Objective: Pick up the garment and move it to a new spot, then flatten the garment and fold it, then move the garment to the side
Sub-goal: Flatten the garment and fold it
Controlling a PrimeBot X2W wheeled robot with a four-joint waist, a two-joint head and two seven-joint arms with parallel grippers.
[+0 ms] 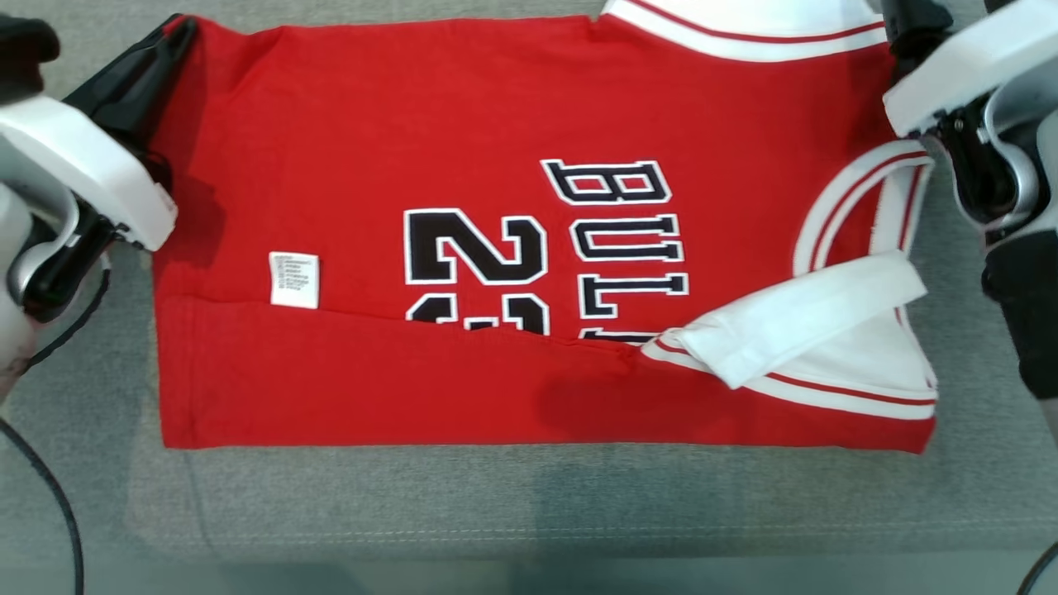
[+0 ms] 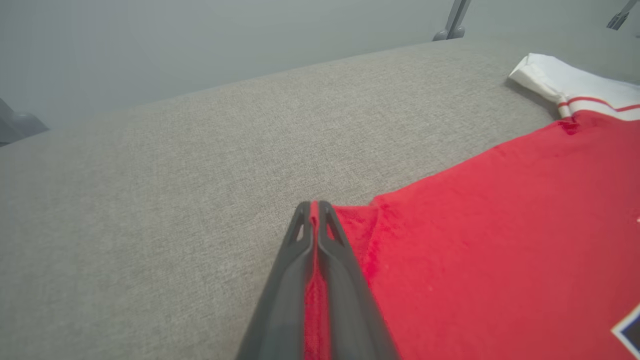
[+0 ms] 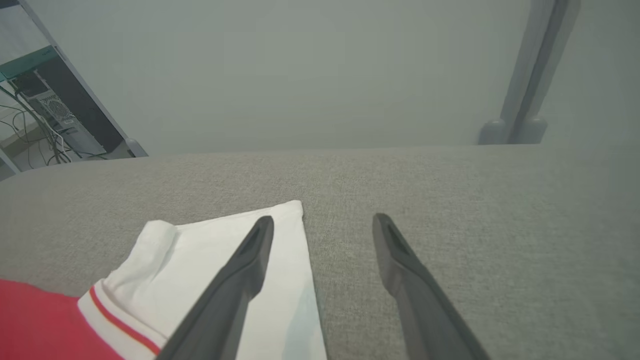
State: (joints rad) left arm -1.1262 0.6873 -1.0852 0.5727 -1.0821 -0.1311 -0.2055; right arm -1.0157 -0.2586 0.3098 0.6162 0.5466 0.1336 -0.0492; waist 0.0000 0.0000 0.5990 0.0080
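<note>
Pinching the far-left corner of the garment (image 1: 496,107), my left gripper (image 1: 175,33) was clamped shut on it. The left wrist view showed a strip of red cloth squeezed between the two fingers (image 2: 345,270). My right gripper (image 3: 322,219) stood spread wide and held nothing, one finger over the far white sleeve (image 3: 200,260) and the other over bare grey cushion (image 1: 529,512).

Much was hidden. The garment's near strip was folded up over the front, covering the near part of the black number (image 1: 475,248) and lettering (image 1: 628,240) (I could make out only "BUL" and a "2"). A second white sleeve (image 1: 802,314) lay folded across the near-right corner. The far sleeve ran off the far edge of the head view, as did my right fingertips. The print on the small white label (image 1: 294,279) was too fine to read.

The garment lay flat on the cushion, its near edge straight. A band of bare cushion ran along the near side, and more lay open beyond the far edge and to the right of the far sleeve.
</note>
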